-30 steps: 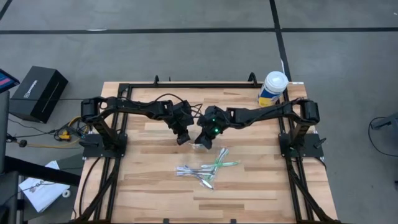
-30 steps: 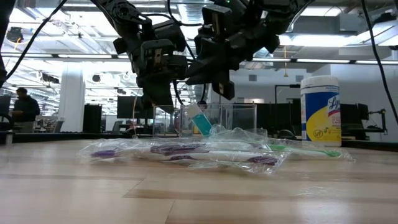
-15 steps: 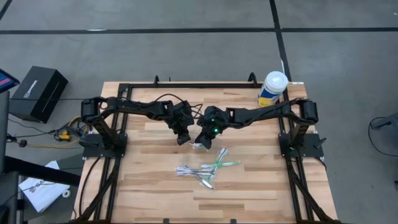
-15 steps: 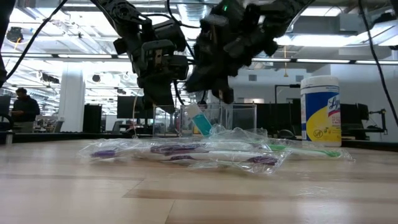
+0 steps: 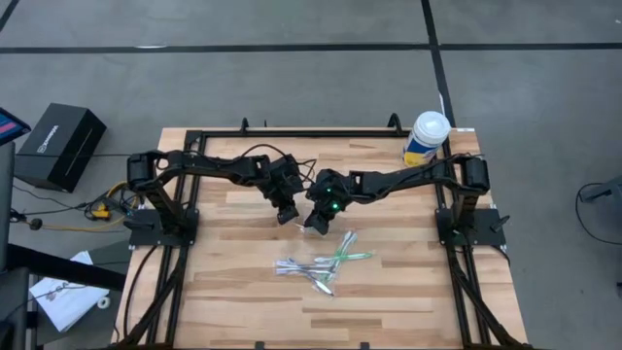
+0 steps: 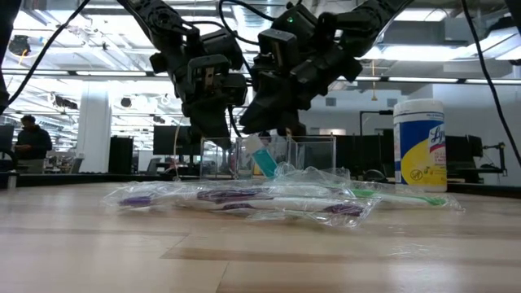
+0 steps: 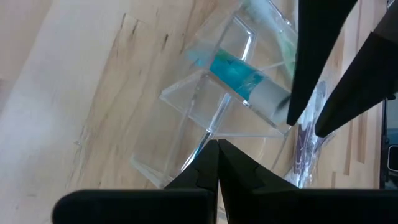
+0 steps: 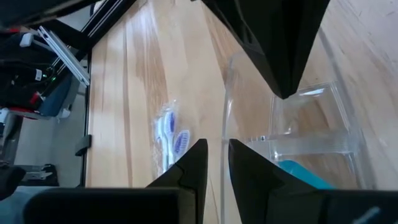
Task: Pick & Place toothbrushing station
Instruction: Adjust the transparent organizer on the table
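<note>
Toothbrushes (image 6: pixel 244 199) nearest the low camera: wrapped purple-white and green ones in a loose pile on the counter (image 6: pixel 260 252), in crinkled clear plastic. High view puts the pile (image 5: pixel 321 267) near the counter's middle, just in front of both hands.

Behind the pile, clear divided box stands upright on the counter, a blue tube (image 6: pixel 262 157) with a white cap leaning tilted inside it. Left wrist view shows the same tube (image 7: pixel 245 81) inside the clear walls.

Left hand (image 7: pixel 217 155) fully closed, fingertips pinched on the box's thin wall. Right hand (image 8: pixel 213 155) has its fingers straddling the box's rim, narrow gap between them, not gripping the wall. In the high view both hands (image 5: pixel 285 212) (image 5: pixel 316 222) meet over the box, just beside each other.

Farther back, yellow-and-blue canister (image 6: pixel 419 145) with white lid, upright at the right rear corner, well apart from the box.
</note>
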